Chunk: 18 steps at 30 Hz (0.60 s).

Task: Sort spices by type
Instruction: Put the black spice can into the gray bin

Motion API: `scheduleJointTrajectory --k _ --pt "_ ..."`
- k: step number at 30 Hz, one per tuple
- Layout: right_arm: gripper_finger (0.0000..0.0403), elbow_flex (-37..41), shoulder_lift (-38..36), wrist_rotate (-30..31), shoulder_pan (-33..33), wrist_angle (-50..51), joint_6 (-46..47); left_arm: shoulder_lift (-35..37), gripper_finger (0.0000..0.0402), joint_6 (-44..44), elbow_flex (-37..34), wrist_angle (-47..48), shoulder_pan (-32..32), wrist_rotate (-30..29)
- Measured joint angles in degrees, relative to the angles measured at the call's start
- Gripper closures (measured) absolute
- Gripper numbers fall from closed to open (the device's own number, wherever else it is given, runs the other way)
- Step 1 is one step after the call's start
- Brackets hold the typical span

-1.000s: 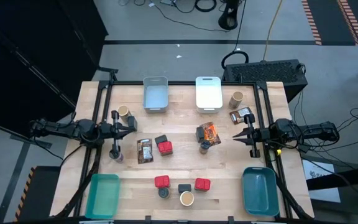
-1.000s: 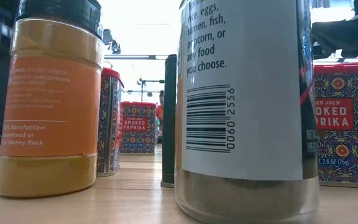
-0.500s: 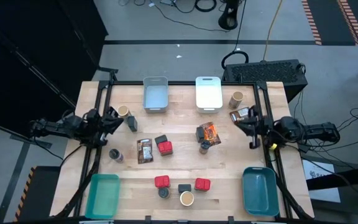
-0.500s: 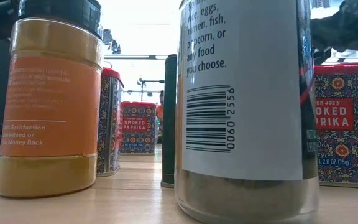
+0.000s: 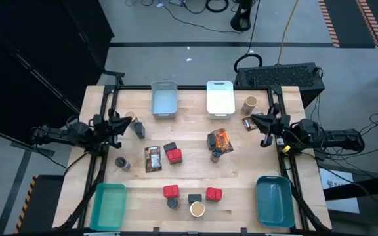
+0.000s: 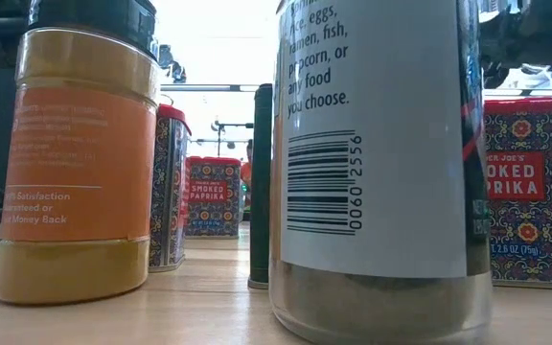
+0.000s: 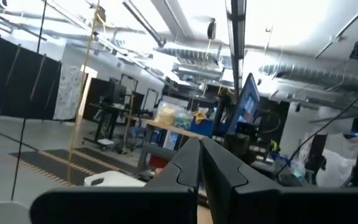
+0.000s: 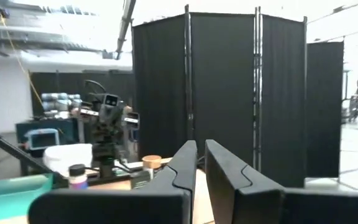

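Pincers left [image 5: 118,122] and right [image 5: 262,122] were pressed together, empty, at the table's [image 5: 241,170] side edges. Smoked paprika tins [image 5: 170,191], jars [image 5: 197,209] and packets [image 5: 152,158] lay unsorted mid-table; all four bins [image 5: 109,204] appeared empty, sorting seemingly unstarted.

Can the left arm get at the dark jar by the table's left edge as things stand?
Probably yes. The left gripper, shut and empty, sits just up-table from the dark jar, with bare wood between and nothing crowding the jar.
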<state>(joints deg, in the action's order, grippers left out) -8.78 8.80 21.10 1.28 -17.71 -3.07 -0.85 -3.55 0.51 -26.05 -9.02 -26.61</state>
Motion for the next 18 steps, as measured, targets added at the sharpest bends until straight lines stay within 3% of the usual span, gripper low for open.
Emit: scheduleJointTrajectory --k 9,18 --pt "0.0385 -6.3 8.6 0.0 -2.8 -0.2 -2.1 -5.7 0.0397 0.0 0.2 -4.4 0.0 -1.8" --pt "0.0385 -9.6 16.5 -0.2 -4.3 -0.1 3.8 -19.6 0.0398 -0.5 5.4 -8.3 0.5 -0.7"
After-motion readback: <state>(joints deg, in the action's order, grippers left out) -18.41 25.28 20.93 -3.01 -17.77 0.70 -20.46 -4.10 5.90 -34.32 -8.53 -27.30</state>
